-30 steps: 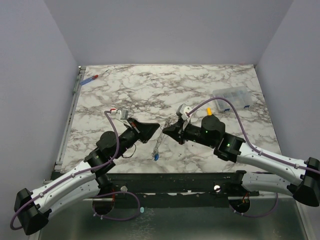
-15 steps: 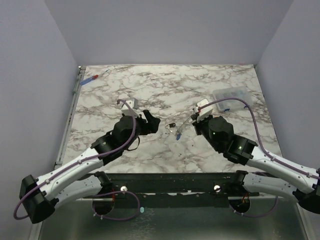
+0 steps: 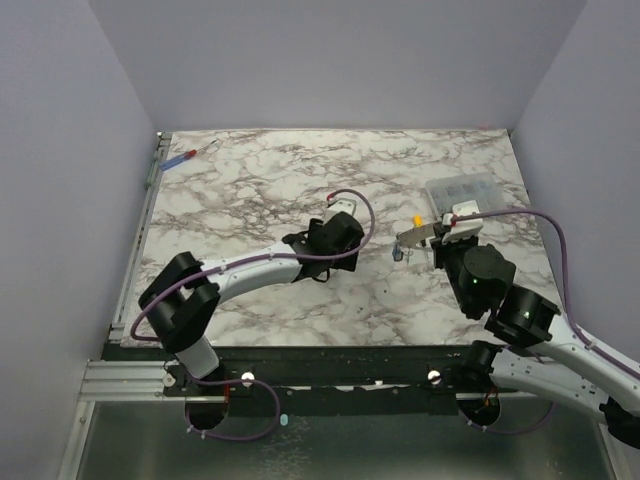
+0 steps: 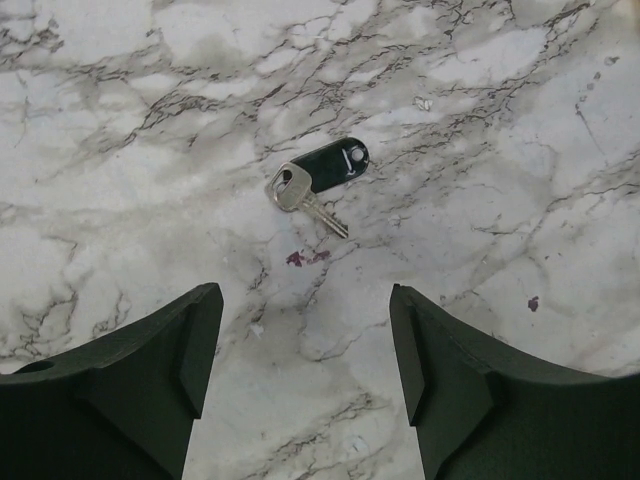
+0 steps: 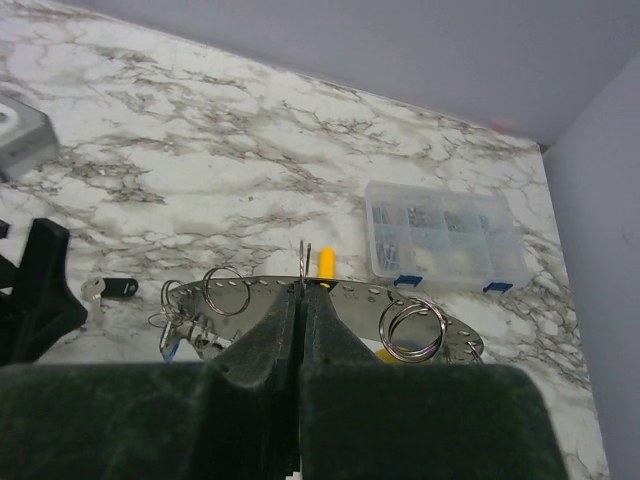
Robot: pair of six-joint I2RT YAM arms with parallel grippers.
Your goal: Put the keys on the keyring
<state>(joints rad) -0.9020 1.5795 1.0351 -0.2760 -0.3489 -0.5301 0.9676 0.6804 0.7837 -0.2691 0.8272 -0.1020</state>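
Table (image 3: 250,190): marbled.
Left gripper (image 4: 303,310): fingers apart, empty, hovering over the table's middle.
Right gripper (image 5: 302,300): fingers together, clamped on the keyring, held off the table near the box.
Box (image 5: 445,235): clear, by the right edge.
Keyring (image 5: 360,293): seen edge-on and carrying small rings (image 5: 412,330); a blue-capped key (image 3: 397,255) seems to hang from it, blurred.
Key (image 4: 310,205): silver with a black tag, flat below the left gripper.

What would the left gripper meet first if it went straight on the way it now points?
Most likely the marble table. The open left gripper points down at it, and the black-tagged key lies ahead, roughly centred between the fingers. Depth is unclear, so the fingers may touch bare marble short of the key.
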